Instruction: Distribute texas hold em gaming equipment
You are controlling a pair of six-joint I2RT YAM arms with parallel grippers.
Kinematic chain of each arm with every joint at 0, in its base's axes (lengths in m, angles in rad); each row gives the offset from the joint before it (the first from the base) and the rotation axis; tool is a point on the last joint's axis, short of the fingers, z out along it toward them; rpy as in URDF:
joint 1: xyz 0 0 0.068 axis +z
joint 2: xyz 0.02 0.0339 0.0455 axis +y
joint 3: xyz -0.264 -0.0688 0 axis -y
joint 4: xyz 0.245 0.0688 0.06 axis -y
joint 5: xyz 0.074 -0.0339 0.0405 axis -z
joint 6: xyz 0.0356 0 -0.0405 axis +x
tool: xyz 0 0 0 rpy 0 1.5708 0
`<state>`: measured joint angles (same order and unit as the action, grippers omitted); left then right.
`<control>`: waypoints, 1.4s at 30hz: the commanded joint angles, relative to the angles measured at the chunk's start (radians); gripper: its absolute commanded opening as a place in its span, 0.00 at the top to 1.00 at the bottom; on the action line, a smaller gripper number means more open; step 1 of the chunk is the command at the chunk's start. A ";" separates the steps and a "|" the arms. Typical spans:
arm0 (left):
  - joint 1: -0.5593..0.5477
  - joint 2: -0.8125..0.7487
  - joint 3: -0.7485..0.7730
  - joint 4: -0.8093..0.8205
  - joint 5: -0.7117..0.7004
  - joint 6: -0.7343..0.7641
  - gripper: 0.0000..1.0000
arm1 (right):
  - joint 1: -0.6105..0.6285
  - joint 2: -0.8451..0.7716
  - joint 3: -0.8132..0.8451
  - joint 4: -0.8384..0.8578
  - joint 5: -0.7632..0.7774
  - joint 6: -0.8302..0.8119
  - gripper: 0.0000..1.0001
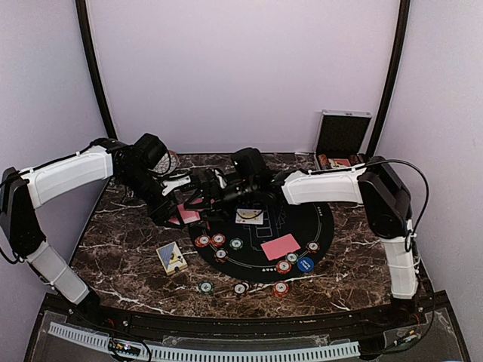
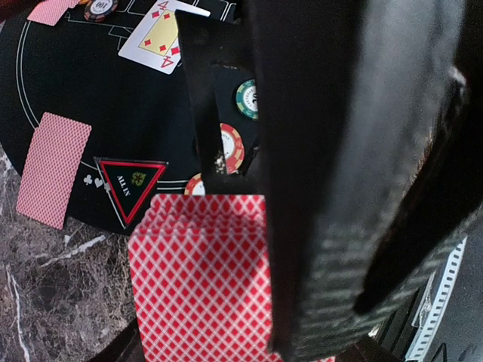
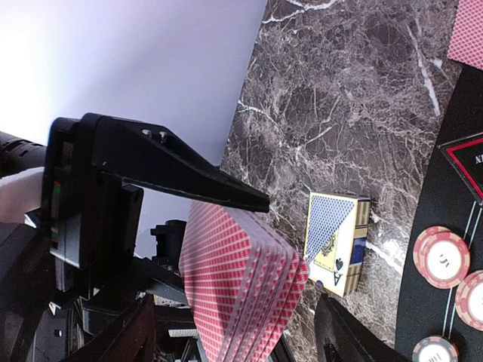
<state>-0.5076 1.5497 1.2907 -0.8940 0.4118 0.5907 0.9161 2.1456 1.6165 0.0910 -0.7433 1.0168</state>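
Observation:
My left gripper is shut on a fanned deck of red-backed playing cards, held well above the left edge of the black round mat. My right gripper has come across from the right and stands open around that same deck: the upper finger lies over the top card and the lower one is apart from the deck. A face-up four of diamonds and a face-down card lie on the mat, among several poker chips.
A blue-and-gold card box lies on the marble left of the mat. Three chips sit on the marble near the front edge. The silver case stands open at the back right corner. Another face-down card straddles the mat's edge.

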 commanded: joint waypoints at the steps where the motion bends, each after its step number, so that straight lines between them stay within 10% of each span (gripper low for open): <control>1: 0.005 -0.040 0.032 -0.024 0.033 0.014 1.00 | 0.030 0.051 0.066 0.058 -0.029 0.034 0.27; 42: 0.004 -0.059 0.029 -0.023 0.043 0.018 1.00 | -0.044 -0.028 -0.008 -0.149 0.055 -0.081 0.49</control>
<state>-0.5041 1.5410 1.2938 -0.8959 0.4255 0.5915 0.8867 2.1582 1.6367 -0.0113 -0.7139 0.9512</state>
